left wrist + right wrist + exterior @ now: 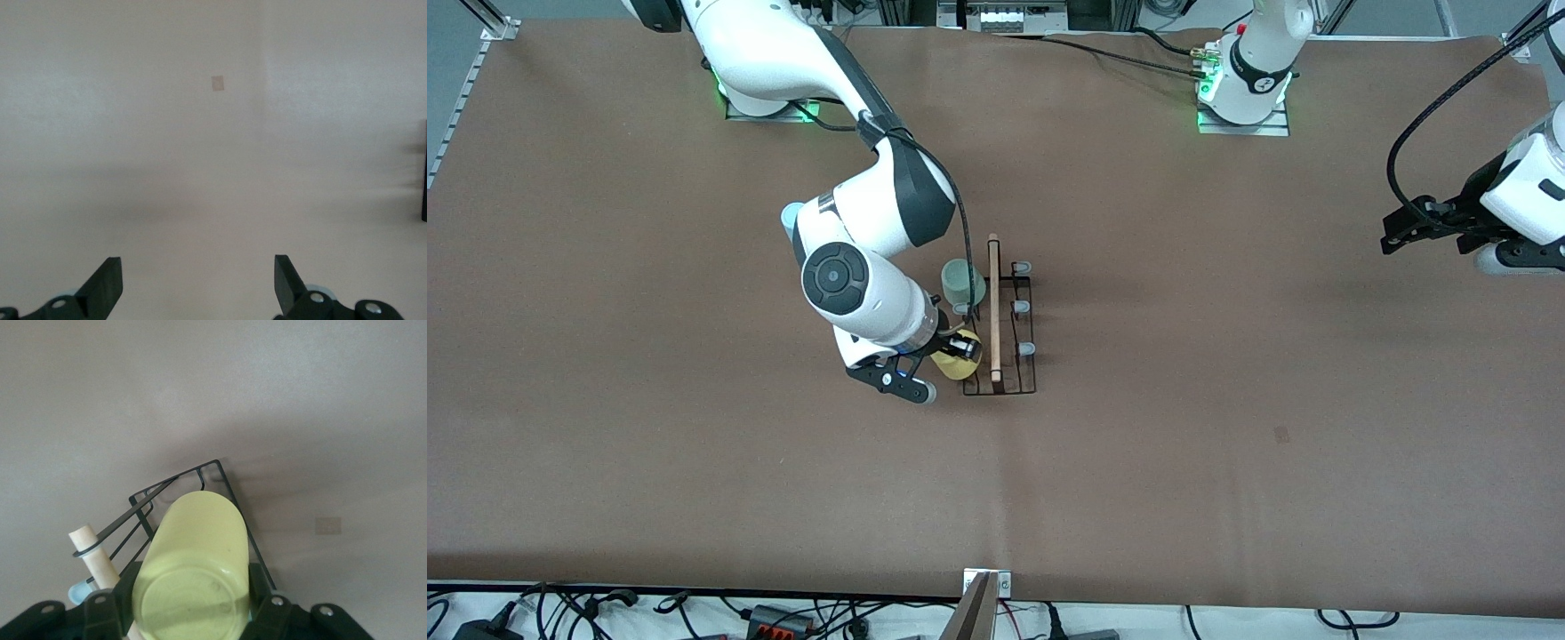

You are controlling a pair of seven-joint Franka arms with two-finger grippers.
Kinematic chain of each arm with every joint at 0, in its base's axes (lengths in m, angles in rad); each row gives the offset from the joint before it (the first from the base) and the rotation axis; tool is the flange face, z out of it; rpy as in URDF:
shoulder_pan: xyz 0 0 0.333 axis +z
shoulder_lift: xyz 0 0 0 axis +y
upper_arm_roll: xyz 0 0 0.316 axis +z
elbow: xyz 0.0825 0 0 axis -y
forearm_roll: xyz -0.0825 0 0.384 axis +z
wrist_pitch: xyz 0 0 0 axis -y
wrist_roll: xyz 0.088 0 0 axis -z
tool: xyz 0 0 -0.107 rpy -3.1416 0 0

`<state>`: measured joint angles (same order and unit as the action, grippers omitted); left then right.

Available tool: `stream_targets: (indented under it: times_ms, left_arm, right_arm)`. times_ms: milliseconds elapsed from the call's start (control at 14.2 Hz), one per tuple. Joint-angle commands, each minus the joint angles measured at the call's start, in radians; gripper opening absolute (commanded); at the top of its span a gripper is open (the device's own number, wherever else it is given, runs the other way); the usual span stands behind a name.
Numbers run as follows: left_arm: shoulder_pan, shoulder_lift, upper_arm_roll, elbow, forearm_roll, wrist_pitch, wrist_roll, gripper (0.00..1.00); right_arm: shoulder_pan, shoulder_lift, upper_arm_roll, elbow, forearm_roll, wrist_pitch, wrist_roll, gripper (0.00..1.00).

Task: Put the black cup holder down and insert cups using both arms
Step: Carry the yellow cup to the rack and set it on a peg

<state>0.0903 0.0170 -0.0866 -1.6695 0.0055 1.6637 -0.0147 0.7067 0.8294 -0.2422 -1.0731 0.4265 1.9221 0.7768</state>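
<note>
Right gripper (951, 351) clamps the yellow cup (193, 567) at the black cup holder (1003, 324); left gripper (197, 287) waits with fingers spread wide.

The right arm's wrist hides part of the yellow cup, which tilts over the rack's end nearest the front camera. The mint green cup (963, 281) sits on the rack just past the gripper, toward the bases, beside the wooden handle (994, 307). Three grey-tipped pegs (1021, 308) stand free across the handle. The left gripper hangs over bare brown table (1227, 400), well apart, partly cut off at the frame edge.

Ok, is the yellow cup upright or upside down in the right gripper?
Upside down. In the right wrist view the yellow cup shows its closed base between the right gripper fingers, mouth toward the black cup holder.
</note>
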Motion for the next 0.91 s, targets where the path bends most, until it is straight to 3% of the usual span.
stream_targets:
  times_ms: [0, 141, 211, 281, 563, 844]
  left_arm:
    - [0.003, 0.011, -0.002, 0.028, -0.007, -0.016, 0.022, 1.00]
    - [0.003, 0.011, -0.002, 0.028, -0.007, -0.016, 0.022, 1.00]
    - [0.003, 0.011, -0.002, 0.028, -0.007, -0.016, 0.022, 1.00]
    - [0.003, 0.011, -0.002, 0.028, -0.007, -0.016, 0.022, 1.00]
    - [0.005, 0.012, -0.002, 0.028, -0.007, -0.016, 0.024, 1.00]
    - [0.003, 0.011, -0.002, 0.028, -0.007, -0.016, 0.024, 1.00]
  right_arm:
    - [0.008, 0.008, 0.001, -0.007, -0.012, 0.018, 0.018, 0.21]
    - [0.013, 0.017, 0.001, -0.007, -0.012, 0.018, 0.018, 0.28]
    - [0.013, 0.023, 0.000, -0.005, -0.012, 0.021, 0.024, 0.87]
    - [0.013, 0.023, 0.000, -0.004, -0.012, 0.031, 0.042, 1.00]
    - [0.000, -0.013, -0.029, 0.001, -0.015, 0.011, 0.044, 1.00]
    - [0.003, -0.049, -0.124, 0.001, -0.024, -0.090, -0.026, 1.00]
